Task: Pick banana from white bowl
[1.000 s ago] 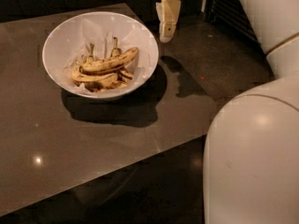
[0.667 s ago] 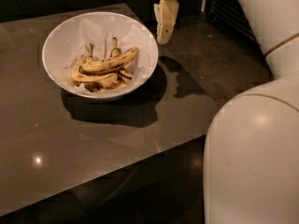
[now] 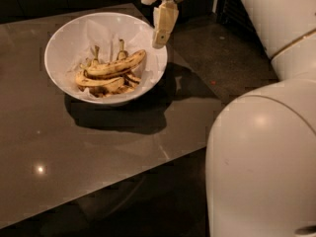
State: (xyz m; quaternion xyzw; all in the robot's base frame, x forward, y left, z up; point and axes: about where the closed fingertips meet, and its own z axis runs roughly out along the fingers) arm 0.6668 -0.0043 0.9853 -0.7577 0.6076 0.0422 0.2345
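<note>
The white bowl (image 3: 61, 43) with a crumpled paper lining stands on the table at the upper left. Several speckled bananas lie in it. The long plump banana (image 3: 117, 64) lies on top, slanting up to the right; smaller ones with upright dark stems lie behind and below it. My gripper (image 3: 154, 23) hangs over the bowl's right rim, above and to the right of the banana's upper end. It is open and empty, with one long finger (image 3: 164, 21) pointing down.
The glossy brown table (image 3: 98, 152) ends at an edge running from lower left to the right of the bowl. My white arm and body (image 3: 266, 157) fill the right side. Dark floor (image 3: 222, 48) lies beyond the table's right edge.
My gripper has moved left, from beside the bowl to over its right rim. The bowl and bananas have not moved.
</note>
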